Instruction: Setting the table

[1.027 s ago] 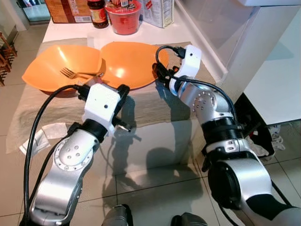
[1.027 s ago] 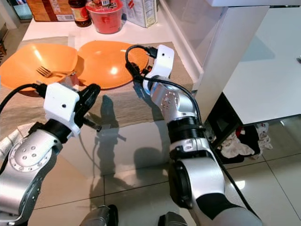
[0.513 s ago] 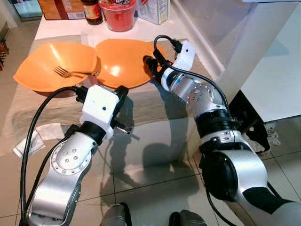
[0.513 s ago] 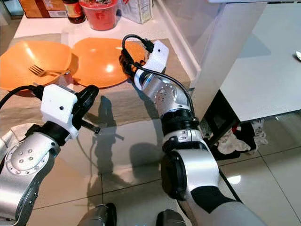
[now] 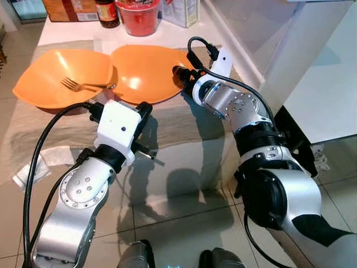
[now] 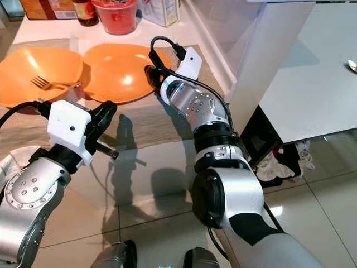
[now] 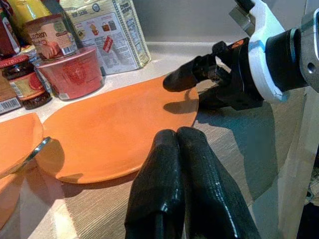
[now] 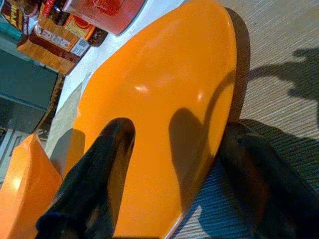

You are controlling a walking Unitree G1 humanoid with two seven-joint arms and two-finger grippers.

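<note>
The right gripper point(image 8: 174, 164) has its fingers apart around the rim of the orange plate point(image 5: 146, 72), the left gripper's point(image 7: 182, 174) fingers are together, and the table is only partly set.

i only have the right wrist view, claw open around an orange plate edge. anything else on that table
Observer: Yes. A second orange dish sits beside your plate, on the robot's left, with a fork lying in it.
Operator: is it touching my plate
Observer: Their rims overlap near the fork's handle end, so lifting may nudge it.
Operator: where's the left claw
Observer: The left claw is shut, empty, near the table's front edge, short of the plate.
Operator: anything behind the plate
Observer: A red tub and a dark jar stand behind it.
</note>
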